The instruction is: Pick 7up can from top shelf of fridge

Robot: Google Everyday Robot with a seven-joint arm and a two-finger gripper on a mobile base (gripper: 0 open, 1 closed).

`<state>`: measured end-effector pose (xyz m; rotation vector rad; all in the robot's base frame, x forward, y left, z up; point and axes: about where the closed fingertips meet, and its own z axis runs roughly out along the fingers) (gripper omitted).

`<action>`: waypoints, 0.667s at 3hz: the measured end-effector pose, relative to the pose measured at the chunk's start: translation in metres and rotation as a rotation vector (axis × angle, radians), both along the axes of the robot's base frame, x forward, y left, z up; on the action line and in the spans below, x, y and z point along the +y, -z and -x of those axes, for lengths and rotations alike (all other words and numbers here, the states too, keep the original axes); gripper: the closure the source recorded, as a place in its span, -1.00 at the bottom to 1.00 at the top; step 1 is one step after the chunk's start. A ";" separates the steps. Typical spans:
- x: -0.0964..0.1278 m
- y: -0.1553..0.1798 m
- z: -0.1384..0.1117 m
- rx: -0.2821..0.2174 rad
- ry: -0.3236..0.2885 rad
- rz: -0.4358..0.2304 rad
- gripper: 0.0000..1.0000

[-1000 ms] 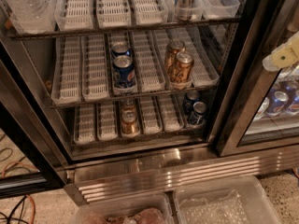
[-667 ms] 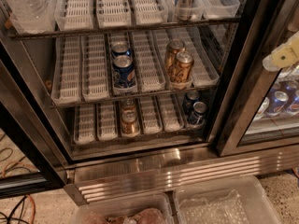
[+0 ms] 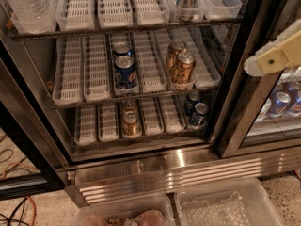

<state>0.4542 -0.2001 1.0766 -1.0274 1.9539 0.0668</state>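
The fridge stands open in front of me, with three wire racks in view. The top shelf runs along the top of the camera view and carries white slotted lane trays. The 7up can, silvery with dark bands, stands upright in a lane tray at the right of that shelf, its top cut off by the frame. My gripper shows as a cream-coloured piece at the right edge. It is outside the fridge, in front of the door frame, to the right of the can and lower.
Blue cans and gold-brown cans stand on the middle rack. Gold cans and dark cans stand on the lowest rack. A clear container sits top left. Clear bins lie on the floor. More cans show behind the right glass.
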 end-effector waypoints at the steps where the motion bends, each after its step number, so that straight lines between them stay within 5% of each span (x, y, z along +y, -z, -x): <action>1: 0.023 -0.015 0.011 -0.050 -0.080 -0.014 -1.00; 2: 0.023 -0.015 0.010 -0.050 -0.080 -0.014 -1.00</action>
